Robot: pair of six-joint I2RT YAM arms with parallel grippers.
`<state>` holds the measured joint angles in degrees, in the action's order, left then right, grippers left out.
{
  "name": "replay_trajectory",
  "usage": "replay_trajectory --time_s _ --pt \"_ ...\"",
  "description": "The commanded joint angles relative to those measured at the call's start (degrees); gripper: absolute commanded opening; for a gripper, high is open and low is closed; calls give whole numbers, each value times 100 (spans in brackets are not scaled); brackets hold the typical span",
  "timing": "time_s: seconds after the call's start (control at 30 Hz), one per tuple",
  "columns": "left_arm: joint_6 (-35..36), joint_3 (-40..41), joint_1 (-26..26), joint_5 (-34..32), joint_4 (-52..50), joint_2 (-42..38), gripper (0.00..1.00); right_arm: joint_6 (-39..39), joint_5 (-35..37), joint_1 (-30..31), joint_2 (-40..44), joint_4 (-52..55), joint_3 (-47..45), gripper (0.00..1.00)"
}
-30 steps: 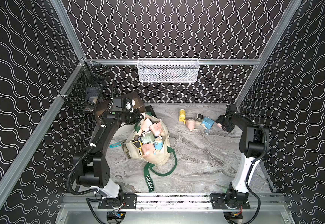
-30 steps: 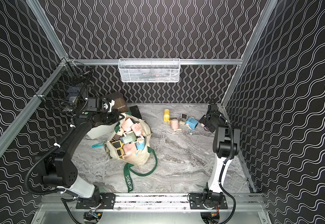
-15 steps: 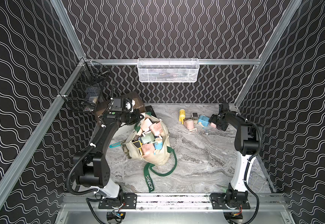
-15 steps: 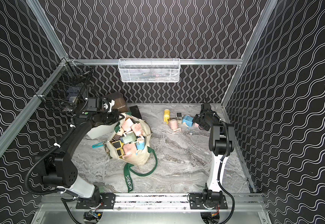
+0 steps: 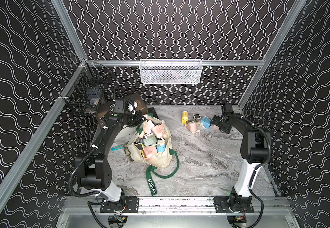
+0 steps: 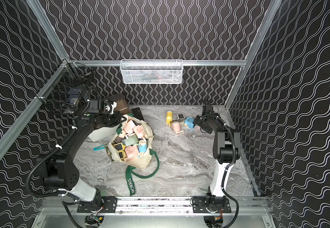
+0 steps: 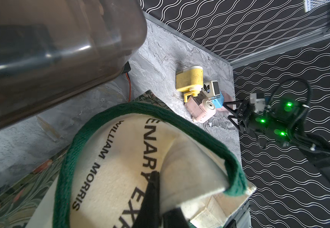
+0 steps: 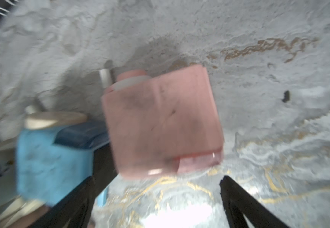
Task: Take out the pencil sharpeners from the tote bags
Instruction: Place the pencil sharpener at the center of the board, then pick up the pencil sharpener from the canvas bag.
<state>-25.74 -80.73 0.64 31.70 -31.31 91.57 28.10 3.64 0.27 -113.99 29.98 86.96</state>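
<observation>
the right tool (image 8: 156, 183) stands released, jaws spread wide, with a pink sharpener (image 8: 162, 122) lying on the tabletop (image 8: 258, 59) just ahead of them, beside a blue sharpener (image 8: 53, 158); the view is blurred, but no finger seems to touch the pink one. the left tool (image 5: 142, 119) is clenched on the rim of the cream tote bag (image 5: 160, 159), holding its mouth up. many sharpeners (image 5: 150, 142) fill the bag. the set-down looks done; next the right arm should lift clear of the cluster, cross to the bag mouth and close on a topmost sharpener, with the left holding the rim taut
</observation>
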Motion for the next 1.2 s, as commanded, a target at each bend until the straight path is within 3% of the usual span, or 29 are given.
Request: replay_trajectory --time_s 0.0,0.33,0.5,0.7,0.93,1.03,1.17 --pt "34 -18 6 25 -302 44 0 221 299 102 618 -3 -266 100" --pt "47 32 -16 -28 -283 -25 0 285 712 1160 2460 -655 -1119 100" --pt "77 25 -47 -81 -312 -51 0 82 926 2155 3520 -1166 -1625 98" --pt "86 -12 -56 -82 -338 -43 0 -340 315 3529 4563 -2864 -2806 92" --pt "86 5 -56 -111 -323 -69 0 -1194 -136 4982 4017 -2970 -2590 90" --pt "95 -9 -56 -112 -341 -54 0 -1600 -299 5554 3429 -2330 -1883 90" --pt "89 2 -56 -118 -332 -63 0 -1812 206 6153 2509 -1386 -958 90"
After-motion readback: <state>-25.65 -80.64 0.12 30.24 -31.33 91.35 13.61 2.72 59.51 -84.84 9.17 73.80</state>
